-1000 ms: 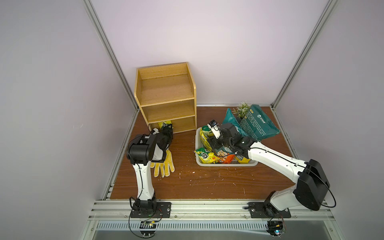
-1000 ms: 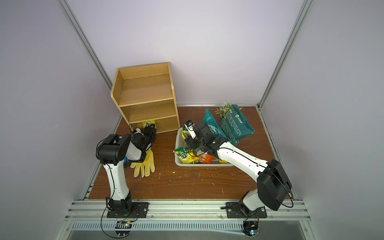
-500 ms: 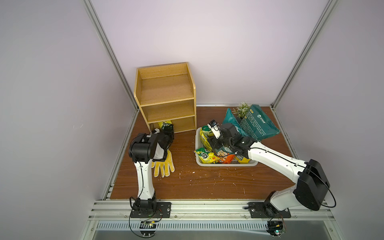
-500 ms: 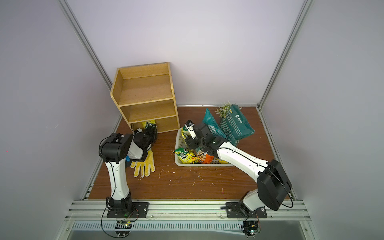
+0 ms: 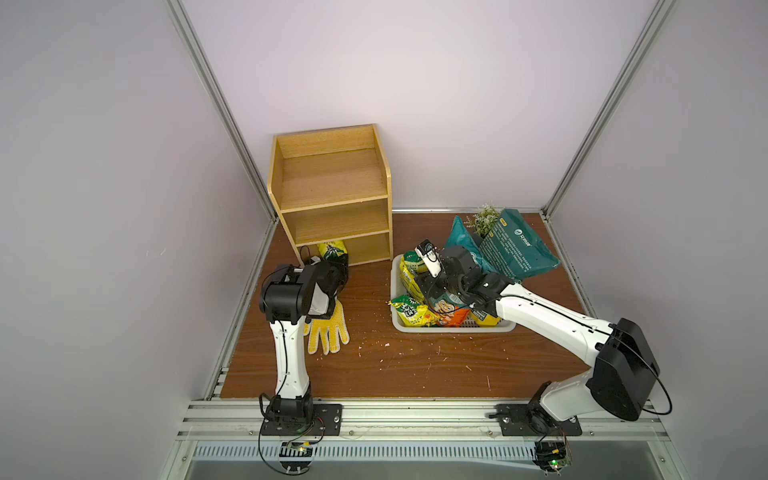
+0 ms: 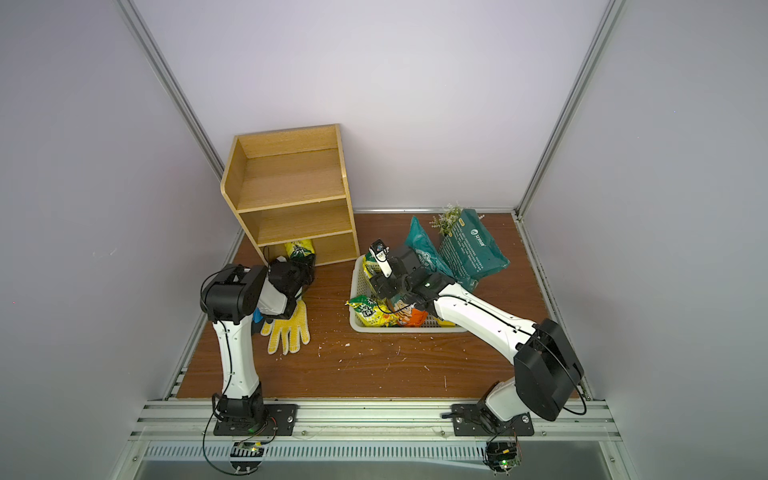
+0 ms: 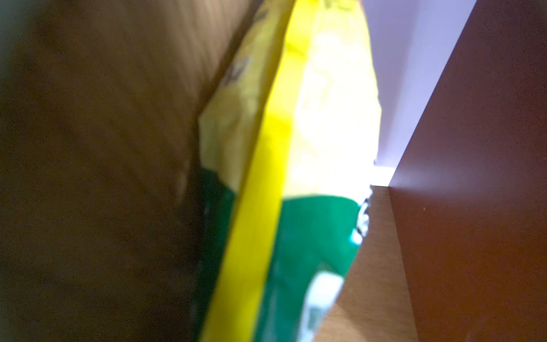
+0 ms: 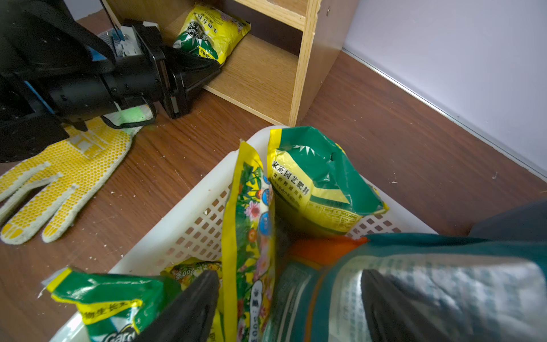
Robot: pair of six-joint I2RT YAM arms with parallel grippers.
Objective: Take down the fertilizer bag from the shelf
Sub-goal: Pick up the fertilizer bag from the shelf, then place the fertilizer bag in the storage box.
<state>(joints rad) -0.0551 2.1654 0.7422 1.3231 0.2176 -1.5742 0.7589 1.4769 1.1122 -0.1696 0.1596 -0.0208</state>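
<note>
**Status.** The fertilizer bag [image 5: 332, 249], yellow and green, lies in the bottom tier of the wooden shelf [image 5: 332, 178], toward its left side panel, with its near end at the open front. The left end effector [image 8: 211, 66] reaches into that tier at surface level, its jaws closed on the bag's near edge. How much film is caught cannot be read. In the left wrist view the bag [image 7: 296, 148] fills the middle of the frame, blurred. The right end effector [image 8: 288, 275] hovers above the white perforated basket [image 5: 453, 330], jaws wide apart and gripping nothing.

**Hazards.**
- Slip: the grip is probably on thin film only. A fast pull could tear the edge free and leave the bag in the tier.
- Snag: the bag lies close to the side panel and under the middle board. An upward pull before the bag clears the front could catch that board or shift the light shelf.
- Drag: the yellow dotted glove [image 5: 328, 332] lies on the surface [image 5: 415, 365] just beside the left arm, in the likely withdrawal path, and could be swept along.

**Surroundings.** The basket holds several fertilizer packs [image 5: 411, 313]. Two teal bags [image 5: 519, 249] and a small plant [image 5: 484, 216] stand behind it, well apart from the shelf. Nothing blocks the tier's open front.
</note>
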